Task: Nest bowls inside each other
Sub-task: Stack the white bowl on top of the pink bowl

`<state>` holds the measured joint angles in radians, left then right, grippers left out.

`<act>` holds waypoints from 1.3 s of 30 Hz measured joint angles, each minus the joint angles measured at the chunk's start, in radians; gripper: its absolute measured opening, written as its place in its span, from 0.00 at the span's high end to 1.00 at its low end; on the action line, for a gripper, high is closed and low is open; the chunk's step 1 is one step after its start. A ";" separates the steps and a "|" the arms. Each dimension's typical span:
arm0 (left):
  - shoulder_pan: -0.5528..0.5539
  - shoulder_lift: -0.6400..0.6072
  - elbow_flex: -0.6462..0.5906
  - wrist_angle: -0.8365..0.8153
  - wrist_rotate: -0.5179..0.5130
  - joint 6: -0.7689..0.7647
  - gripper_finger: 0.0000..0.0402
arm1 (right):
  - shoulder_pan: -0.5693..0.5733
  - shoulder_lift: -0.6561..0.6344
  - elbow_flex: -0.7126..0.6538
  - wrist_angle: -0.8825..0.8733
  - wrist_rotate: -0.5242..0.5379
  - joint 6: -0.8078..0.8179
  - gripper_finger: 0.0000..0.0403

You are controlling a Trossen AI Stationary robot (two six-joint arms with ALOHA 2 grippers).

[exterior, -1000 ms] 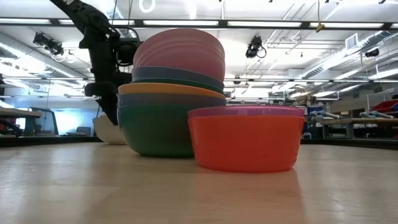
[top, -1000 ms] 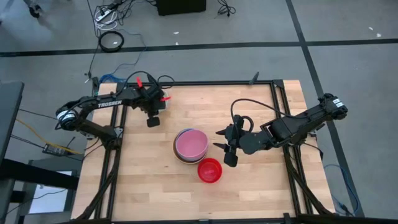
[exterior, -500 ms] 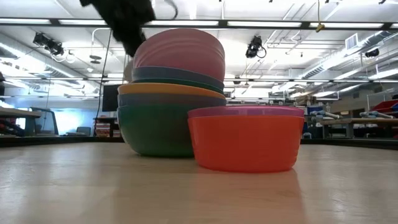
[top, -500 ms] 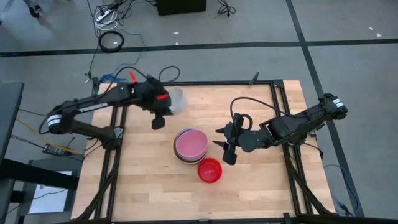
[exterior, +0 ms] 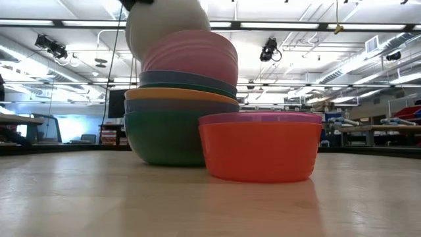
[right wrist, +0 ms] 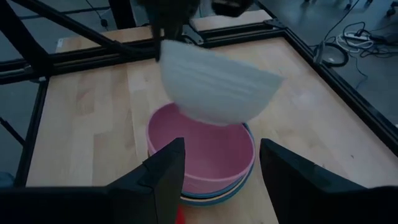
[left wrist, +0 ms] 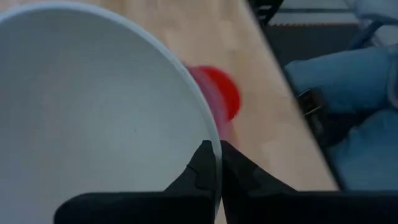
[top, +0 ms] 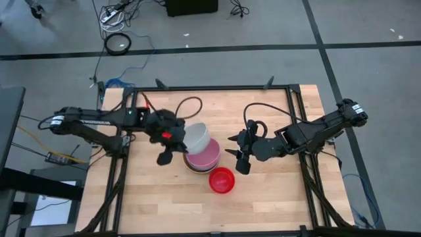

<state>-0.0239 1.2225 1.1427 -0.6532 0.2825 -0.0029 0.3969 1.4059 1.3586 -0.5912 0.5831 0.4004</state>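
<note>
A white bowl (top: pixel 197 136) hangs tilted over a stack of nested bowls (exterior: pixel 181 118) whose top bowl is pink (top: pixel 206 158). My left gripper (top: pixel 179 137), reaching in from the table's left, is shut on the white bowl, which also shows in the right wrist view (right wrist: pixel 214 84) and the low view (exterior: pixel 161 26). The stack rests by its dark green bottom bowl on the table's middle. A small red bowl (top: pixel 222 180) stands on the table just near-right of the stack. My right gripper (top: pixel 238 153) hovers open to the right of the stack, holding nothing. My left gripper pinches the white bowl's rim (left wrist: pixel 208 134) on the bowl's left side, one finger inside the bowl and one outside. The fingers come from the table's left, slanting down. The bowl is lifted clear, tilted, above the pink bowl.
Black frame rails (top: pixel 293 131) run along the table's edges. Bare wood (top: pixel 151 197) lies left of and in front of the stack. A person's legs in jeans (left wrist: pixel 336 81) show beyond the table edge in the left wrist view.
My left gripper, shut throughout, has lifted the white bowl clear of the table at the far left and carried it up, toward the right and the near edge, to above the pink bowl. It has turned on the way. The stack and red bowl have stayed put.
</note>
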 joint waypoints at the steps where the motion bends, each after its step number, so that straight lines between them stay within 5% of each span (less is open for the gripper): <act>1: -0.018 0.005 0.001 0.013 -0.005 -0.015 0.98 | 0.000 0.000 0.000 0.000 0.000 0.000 0.52; 12: -0.122 0.112 0.000 0.076 -0.121 -0.116 0.91 | 0.000 0.000 0.000 0.005 -0.003 0.001 0.52; 25: -0.134 0.138 0.000 0.080 -0.100 -0.217 0.74 | 0.000 0.001 -0.023 0.048 -0.086 0.086 0.52; 39: -0.156 0.136 0.000 0.080 -0.208 -0.270 0.74 | 0.002 0.228 -0.031 0.138 -0.169 0.119 0.52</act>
<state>-0.1804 1.3586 1.1427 -0.5733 0.0740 -0.2725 0.3992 1.6344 1.3271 -0.4531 0.4145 0.5192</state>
